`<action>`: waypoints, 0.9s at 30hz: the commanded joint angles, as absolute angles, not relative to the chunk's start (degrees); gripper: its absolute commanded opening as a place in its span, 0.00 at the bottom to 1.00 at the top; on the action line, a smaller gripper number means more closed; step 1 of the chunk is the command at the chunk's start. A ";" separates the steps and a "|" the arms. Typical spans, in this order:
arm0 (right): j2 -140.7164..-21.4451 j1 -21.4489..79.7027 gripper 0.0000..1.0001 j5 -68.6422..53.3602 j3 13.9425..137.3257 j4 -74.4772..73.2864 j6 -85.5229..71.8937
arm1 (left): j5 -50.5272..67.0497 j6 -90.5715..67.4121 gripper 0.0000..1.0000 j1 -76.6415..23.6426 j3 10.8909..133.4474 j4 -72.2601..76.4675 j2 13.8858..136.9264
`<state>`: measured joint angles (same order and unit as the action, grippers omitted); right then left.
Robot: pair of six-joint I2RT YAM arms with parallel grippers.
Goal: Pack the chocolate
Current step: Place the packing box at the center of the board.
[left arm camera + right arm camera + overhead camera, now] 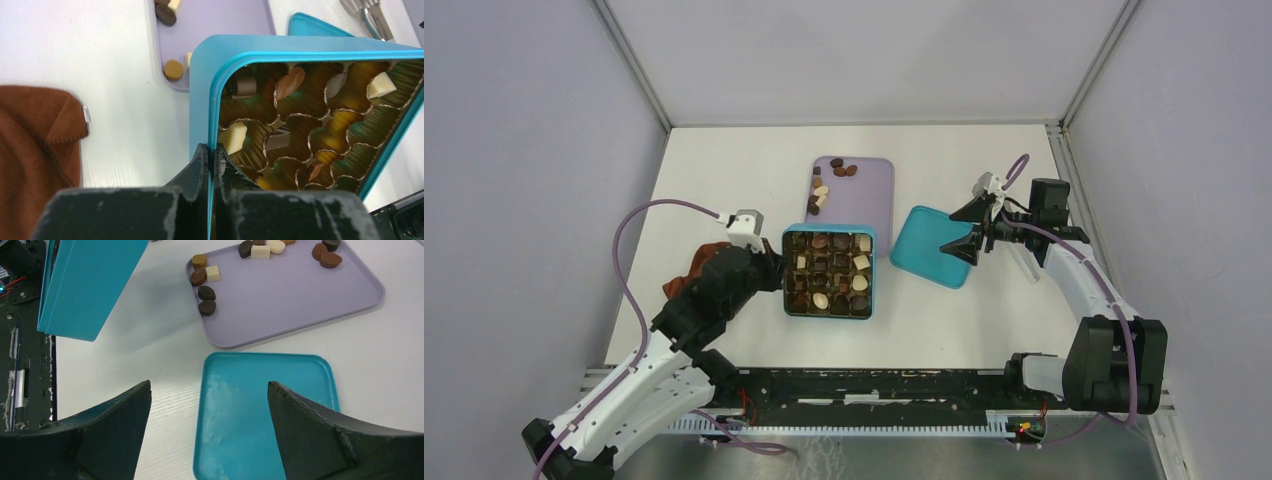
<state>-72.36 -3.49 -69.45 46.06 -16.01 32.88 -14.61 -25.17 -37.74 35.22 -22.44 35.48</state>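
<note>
Left gripper [211,150] pinches the teal box [200,100] wall, holding it up in the air.
Beside the box, right gripper [209,390] gapes above the lid [260,440].

White tbl [724,170]: lilac tray [871,200], teal lid [927,247], brown cloth [692,268]

Nothing readable here, honestly. Closest thing is a small white tag [87,114] on the edge of the brown cloth [35,150], left of the frame, too blurry to read.
</note>
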 commanded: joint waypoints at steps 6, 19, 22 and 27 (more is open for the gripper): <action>-73.31 -3.52 0.91 -70.34 47.99 -16.62 34.56 | -7.82 -41.27 0.02 -37.88 45.43 -39.57 48.00; -74.66 -2.57 0.92 -65.23 48.83 -20.59 39.47 | -7.60 -38.35 0.11 -37.62 44.95 -33.57 62.39; -75.52 -0.37 0.91 -60.33 48.92 -22.06 42.93 | -7.43 -38.06 0.19 -37.60 44.03 -31.98 64.82; -76.57 6.09 0.89 -52.19 47.01 -19.63 44.47 | -6.52 -37.85 0.40 -37.53 43.78 -31.25 65.32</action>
<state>-75.99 2.13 -59.68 46.83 -20.71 40.84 -8.08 -36.71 -37.63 42.28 -35.33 65.73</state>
